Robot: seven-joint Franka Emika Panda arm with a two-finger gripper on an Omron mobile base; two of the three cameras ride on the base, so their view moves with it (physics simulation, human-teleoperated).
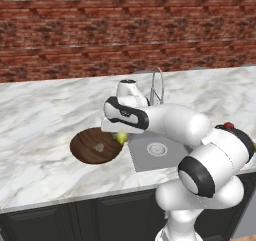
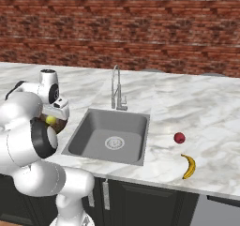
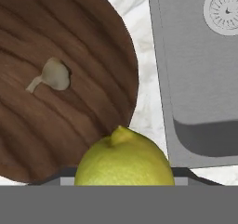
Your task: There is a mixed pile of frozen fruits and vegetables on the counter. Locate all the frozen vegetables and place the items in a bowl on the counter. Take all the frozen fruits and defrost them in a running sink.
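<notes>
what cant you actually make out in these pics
- Hand: in the hand view the yellow-green oval covers the fingertips, so the contact itself is unseen.
- Same oval in the left base view: mostly behind the white arm.
- Bowl in the right base view: nearly all hidden by the arm.
- Red ball in the left base view: a sliver above the arm's joint.

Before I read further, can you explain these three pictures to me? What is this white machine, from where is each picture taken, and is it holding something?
It is a white robot arm in a simulated kitchen. Two pictures come from cameras behind it, left and right; the third looks along its hand. The pincer holds a yellow-green oval at the edge of a wooden bowl, where a pale beige lump already lies. Beside it is a steel sink. On the marble counter to the right lie a red fruit and a banana.
</notes>
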